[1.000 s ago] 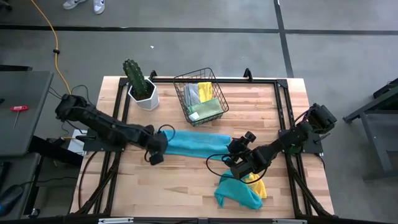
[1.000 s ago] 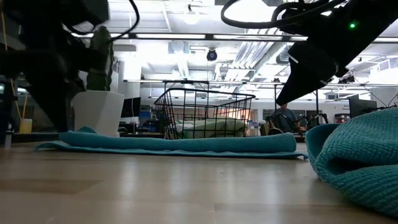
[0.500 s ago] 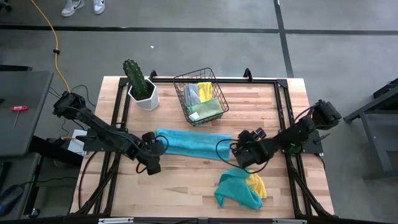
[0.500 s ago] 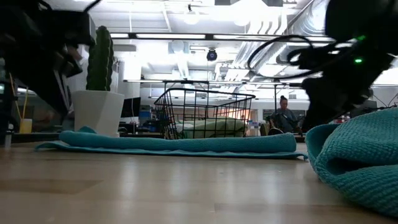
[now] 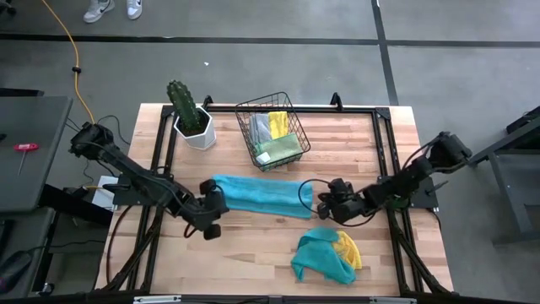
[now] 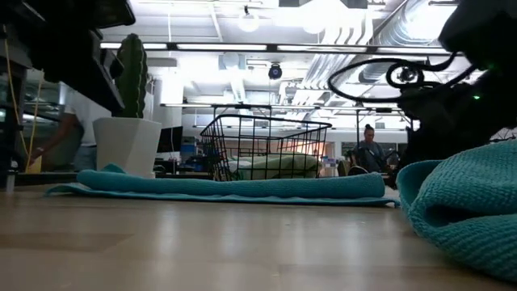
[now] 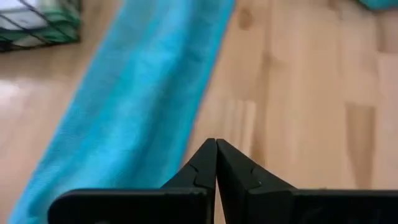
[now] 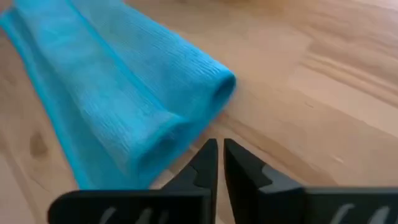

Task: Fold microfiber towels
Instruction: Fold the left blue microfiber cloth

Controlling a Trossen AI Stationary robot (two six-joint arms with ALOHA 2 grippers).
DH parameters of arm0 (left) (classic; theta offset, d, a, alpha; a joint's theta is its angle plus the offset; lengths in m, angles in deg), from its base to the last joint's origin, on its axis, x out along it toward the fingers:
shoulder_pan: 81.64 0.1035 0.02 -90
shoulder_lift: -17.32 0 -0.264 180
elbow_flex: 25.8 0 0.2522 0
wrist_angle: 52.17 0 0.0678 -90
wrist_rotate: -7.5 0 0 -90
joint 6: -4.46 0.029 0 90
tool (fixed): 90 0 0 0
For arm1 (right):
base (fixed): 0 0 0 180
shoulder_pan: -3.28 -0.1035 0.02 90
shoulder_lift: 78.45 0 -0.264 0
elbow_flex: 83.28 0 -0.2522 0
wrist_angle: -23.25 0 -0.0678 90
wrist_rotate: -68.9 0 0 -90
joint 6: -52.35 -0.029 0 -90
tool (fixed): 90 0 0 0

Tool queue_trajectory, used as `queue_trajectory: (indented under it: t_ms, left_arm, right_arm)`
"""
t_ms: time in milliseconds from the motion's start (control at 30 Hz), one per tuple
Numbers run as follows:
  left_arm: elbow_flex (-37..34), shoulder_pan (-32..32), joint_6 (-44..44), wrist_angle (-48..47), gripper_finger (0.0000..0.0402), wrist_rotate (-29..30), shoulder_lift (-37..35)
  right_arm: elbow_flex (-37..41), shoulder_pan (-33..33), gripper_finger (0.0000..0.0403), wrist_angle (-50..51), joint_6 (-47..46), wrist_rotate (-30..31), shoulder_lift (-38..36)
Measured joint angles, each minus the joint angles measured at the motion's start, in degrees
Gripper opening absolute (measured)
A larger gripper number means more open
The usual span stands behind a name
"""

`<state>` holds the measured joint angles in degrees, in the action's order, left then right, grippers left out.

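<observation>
The blue towel point(image 5: 260, 195) is lying as a long folded strip across the middle of the high view, soft and limp, likely sagging if lifted, so pinching an end corner looks best. The left gripper point(image 5: 211, 221) and right gripper point(image 5: 325, 203) are sitting closed and empty at its ends.

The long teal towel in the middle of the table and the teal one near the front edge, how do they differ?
The long teal towel lies flat, folded into a narrow strip; the front teal towel is crumpled in a heap. The long one lies alone on the wood; the front one lies against a yellow towel. Both are teal.
</observation>
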<state>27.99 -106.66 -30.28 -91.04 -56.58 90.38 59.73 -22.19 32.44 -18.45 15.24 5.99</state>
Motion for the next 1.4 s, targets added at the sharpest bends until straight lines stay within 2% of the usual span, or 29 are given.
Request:
queue_trajectory:
  t_ms: [167,433,633,867,1100,1267,1400]
  left_arm:
    - [0.0,-0.1,-1.0,-0.3,0.0000,3.2,0.0]
    - [0.0,-0.2,-3.6,-1.3,0.0000,3.0,0.0]
    - [0.0,-0.3,-3.6,-2.1,0.0000,3.0,0.1]
    - [0.0,-0.3,-3.6,-2.6,0.0000,2.8,0.1]
    - [0.0,-0.3,-3.6,-2.9,0.0000,2.7,0.1]
    - [0.0,-0.3,-3.6,-3.3,0.0000,2.7,0.1]
    - [0.0,-0.3,-3.6,-3.5,0.0000,2.7,0.1]
  right_arm:
    - [-0.7,2.3,0.0004,-6.7,4.7,-1.4,3.2]
    - [-5.9,3.0,0.0001,-6.9,9.0,-3.2,7.8]
    - [-9.0,2.9,0.0000,-6.6,14.0,-3.9,7.7]
    - [-11.7,2.3,0.0000,-6.7,20.2,-10.0,7.7]
    - [-12.0,-0.2,0.0000,-4.1,21.4,-18.1,7.7]
    - [-12.0,-2.4,0.0000,-1.8,20.3,-17.4,7.7]
    - [-12.0,-3.7,0.0000,-0.7,20.3,-12.2,6.6]
